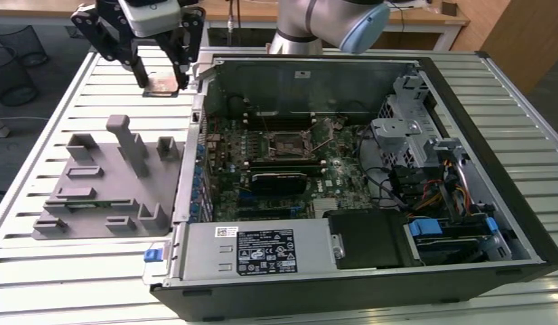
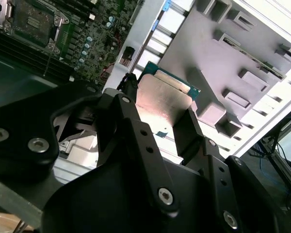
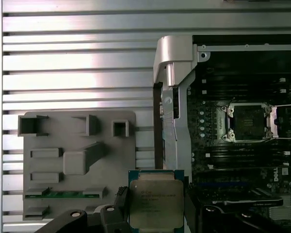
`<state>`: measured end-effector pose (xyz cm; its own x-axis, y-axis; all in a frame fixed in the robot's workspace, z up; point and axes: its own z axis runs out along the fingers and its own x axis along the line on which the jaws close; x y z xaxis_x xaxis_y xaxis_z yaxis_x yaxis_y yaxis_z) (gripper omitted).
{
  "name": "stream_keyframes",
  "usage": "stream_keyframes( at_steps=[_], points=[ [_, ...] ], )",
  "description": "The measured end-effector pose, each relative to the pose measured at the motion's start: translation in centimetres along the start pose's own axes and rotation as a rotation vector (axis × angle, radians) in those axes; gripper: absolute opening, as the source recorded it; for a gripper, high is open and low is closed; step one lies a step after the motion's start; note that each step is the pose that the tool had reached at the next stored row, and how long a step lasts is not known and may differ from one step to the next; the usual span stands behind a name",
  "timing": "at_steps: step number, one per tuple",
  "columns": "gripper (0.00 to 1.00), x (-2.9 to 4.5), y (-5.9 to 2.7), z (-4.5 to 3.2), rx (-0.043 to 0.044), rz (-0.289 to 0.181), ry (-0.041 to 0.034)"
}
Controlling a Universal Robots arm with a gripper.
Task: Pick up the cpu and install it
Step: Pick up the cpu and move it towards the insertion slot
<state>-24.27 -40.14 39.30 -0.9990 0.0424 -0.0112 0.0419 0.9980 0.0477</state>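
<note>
Clamping the cpu (image 3: 156, 204) by its edges, the end effector (image 1: 163, 86) is holding it aloft beside the computer case (image 1: 530, 218). The socket (image 3: 245, 122) is sitting empty, so installation is not yet done.

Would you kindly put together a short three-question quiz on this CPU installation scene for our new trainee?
1. True or false: the cpu is already seated in the motherboard socket.
2. The jaws of the gripper are shut on: A) the cpu, B) a memory stick, C) nothing.
3. In the exterior view, on which side of the computer case does the grey tray lie?
Key: 1 false; 2 A; 3 the exterior view's left.
</note>
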Motion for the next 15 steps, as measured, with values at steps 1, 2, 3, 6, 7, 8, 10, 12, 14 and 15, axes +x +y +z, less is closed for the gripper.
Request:
stream_keyframes(
  at_steps=[1,2,3,6,7,8,10,12,14,15],
  points=[
    [0.54,-0.14,0.01,0.00,0.0000,0.000,0.0000],
    [0.54,-0.29,0.01,0.00,0.0000,0.000,0.0000],
    [0.54,-0.45,0.02,0.01,0.0000,0.000,0.0000],
    [0.54,-0.91,0.04,0.01,0.0000,0.000,0.0000],
    [0.54,-1.06,0.05,0.02,-0.0001,0.000,0.0000],
    [0.54,-1.21,0.05,0.02,0.0000,0.000,0.0000],
    [0.54,-1.49,0.06,0.02,0.0000,0.000,0.0000],
    [0.54,-1.78,0.08,0.02,0.0000,0.000,0.0000],
    [0.54,-2.07,0.09,0.03,0.0000,0.000,0.0000],
    [0.54,-2.25,0.09,0.03,0.0000,0.000,0.0000]
  ],
)
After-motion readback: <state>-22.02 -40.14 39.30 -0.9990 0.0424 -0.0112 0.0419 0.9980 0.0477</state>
